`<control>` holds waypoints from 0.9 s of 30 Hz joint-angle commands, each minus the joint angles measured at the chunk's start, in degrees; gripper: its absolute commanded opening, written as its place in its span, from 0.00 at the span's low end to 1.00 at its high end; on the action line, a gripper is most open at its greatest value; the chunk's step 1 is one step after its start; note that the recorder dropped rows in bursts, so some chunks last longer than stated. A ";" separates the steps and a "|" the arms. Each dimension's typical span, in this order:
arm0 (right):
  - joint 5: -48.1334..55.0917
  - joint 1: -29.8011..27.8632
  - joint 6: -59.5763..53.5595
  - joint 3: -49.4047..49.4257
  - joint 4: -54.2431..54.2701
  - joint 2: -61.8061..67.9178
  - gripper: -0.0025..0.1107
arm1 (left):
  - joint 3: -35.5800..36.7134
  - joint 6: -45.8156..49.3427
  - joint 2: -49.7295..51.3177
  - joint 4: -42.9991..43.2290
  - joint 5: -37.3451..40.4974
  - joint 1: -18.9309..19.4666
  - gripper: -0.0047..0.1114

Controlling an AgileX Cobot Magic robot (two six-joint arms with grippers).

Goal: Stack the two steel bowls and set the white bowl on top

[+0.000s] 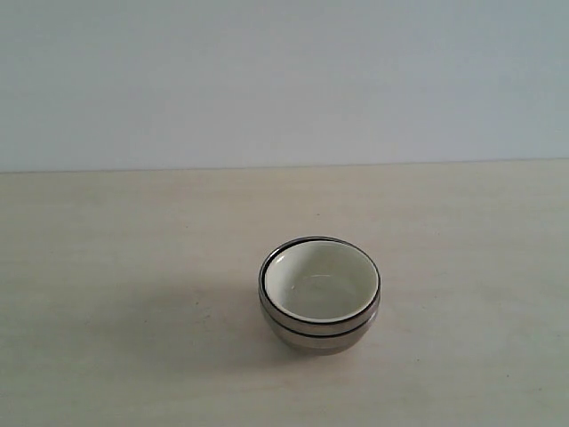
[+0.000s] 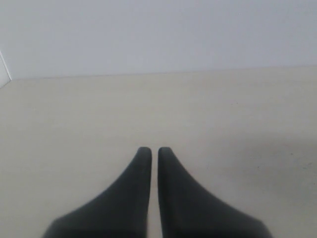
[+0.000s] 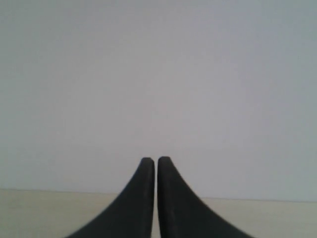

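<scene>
In the exterior view the two steel bowls (image 1: pixel 313 331) stand nested one inside the other on the pale table (image 1: pixel 116 294), a little right of centre. The white bowl (image 1: pixel 320 286) sits inside the upper steel bowl, its cream inside facing up. Neither arm appears in the exterior view. My left gripper (image 2: pixel 154 149) is shut with nothing between its dark fingers, over bare tabletop. My right gripper (image 3: pixel 156 159) is also shut and empty, pointed at the plain wall. No bowl shows in either wrist view.
A plain pale wall (image 1: pixel 284 80) rises behind the table's far edge. A white edge (image 2: pixel 4 67) shows at the side of the left wrist view.
</scene>
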 commanded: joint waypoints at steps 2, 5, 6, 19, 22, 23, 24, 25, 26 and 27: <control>-26.58 -0.32 -0.21 7.10 -3.66 -0.27 0.02 | 0.20 -0.65 -0.17 -0.15 -0.06 0.14 0.08; -35.79 -0.32 -0.21 10.74 -8.74 -0.27 0.02 | 0.20 -0.65 -0.17 -0.15 -0.06 0.14 0.08; -35.05 -0.32 -0.21 11.60 -12.68 -0.27 0.02 | 0.20 -0.65 -0.17 -0.15 -0.06 0.14 0.08; -14.98 -0.32 0.05 23.50 -38.33 -0.27 0.02 | 0.20 -0.65 -0.17 -0.15 -0.06 0.14 0.08; -9.44 -0.32 0.05 23.50 -37.76 -0.27 0.02 | 0.20 -0.65 -0.17 -0.15 -0.06 0.14 0.08; -8.48 -0.32 0.05 23.50 -37.43 -0.27 0.02 | 0.20 -0.65 -0.17 -0.15 -0.06 0.14 0.08; -7.94 -0.32 0.05 23.50 -36.95 -0.27 0.02 | 0.20 -0.65 -0.17 -0.15 -0.06 0.14 0.08; -6.45 -0.32 0.05 23.50 -36.49 -0.27 0.02 | 0.20 -0.65 -0.17 -0.15 -0.06 0.14 0.08; -5.14 -0.32 0.05 23.50 -35.86 -0.27 0.02 | 0.20 -0.65 -0.17 -0.15 -0.06 0.14 0.08; -3.48 -0.32 0.05 23.50 -35.10 -0.27 0.02 | 0.20 -0.65 -0.17 -0.15 -0.06 0.14 0.08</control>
